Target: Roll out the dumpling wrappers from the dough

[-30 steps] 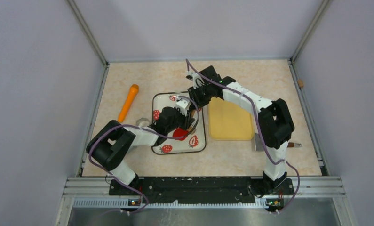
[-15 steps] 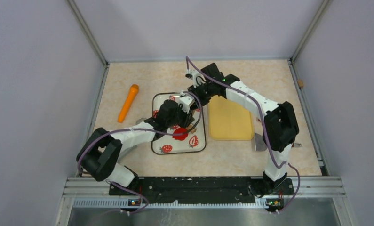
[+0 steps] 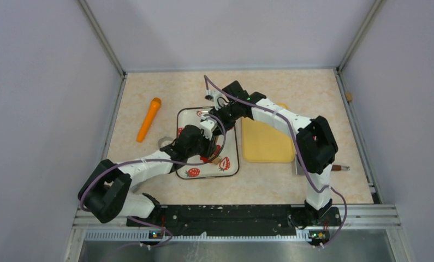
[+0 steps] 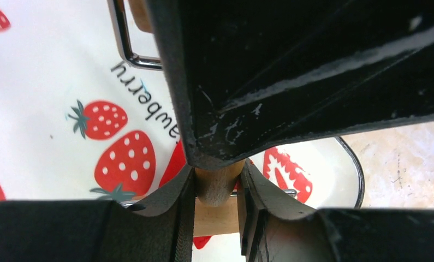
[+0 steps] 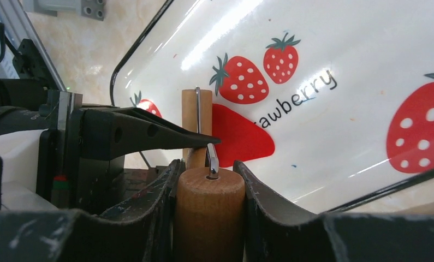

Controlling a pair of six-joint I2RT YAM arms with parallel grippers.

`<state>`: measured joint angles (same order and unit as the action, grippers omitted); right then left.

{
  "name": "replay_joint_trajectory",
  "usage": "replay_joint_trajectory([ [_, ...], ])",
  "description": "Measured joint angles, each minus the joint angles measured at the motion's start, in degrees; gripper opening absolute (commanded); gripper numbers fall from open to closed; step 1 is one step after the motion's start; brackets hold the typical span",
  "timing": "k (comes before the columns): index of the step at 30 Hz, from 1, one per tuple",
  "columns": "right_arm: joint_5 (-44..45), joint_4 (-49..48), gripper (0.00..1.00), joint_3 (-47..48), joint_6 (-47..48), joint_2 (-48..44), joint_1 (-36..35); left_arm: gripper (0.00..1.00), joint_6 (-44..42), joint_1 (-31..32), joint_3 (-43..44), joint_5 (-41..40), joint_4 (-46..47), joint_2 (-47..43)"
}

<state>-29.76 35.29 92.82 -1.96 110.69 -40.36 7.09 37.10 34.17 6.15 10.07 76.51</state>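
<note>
On the strawberry tray (image 5: 367,65), flat smooth red dough (image 5: 244,139), beneath wooden roller (image 5: 190,123)

place: probably lab cell (enclosed) | cue: grey walls (image 3: 40,109), aluminium frame (image 3: 103,39)

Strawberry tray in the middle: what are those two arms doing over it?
Both arms hold one small wooden roller over the tray. The left gripper and the right gripper are each clamped on a wooden part of it. A flat patch of red dough lies on the tray by the roller. No finished round wrapper is in view.
</note>
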Motion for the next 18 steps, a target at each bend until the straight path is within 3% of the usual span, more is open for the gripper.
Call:
replay_joint_trajectory([
  [9,3.37,0.15,0.00,1.44,0.22,2.43,0.02,0.00,2.34,-0.22,-2.91,0.02,10.97,5.64],
  [18,8.68,0.31,0.00,2.97,1.70,2.40,1.64,0.00,1.77,-0.57,0.50,0.66,21.03,14.16],
])
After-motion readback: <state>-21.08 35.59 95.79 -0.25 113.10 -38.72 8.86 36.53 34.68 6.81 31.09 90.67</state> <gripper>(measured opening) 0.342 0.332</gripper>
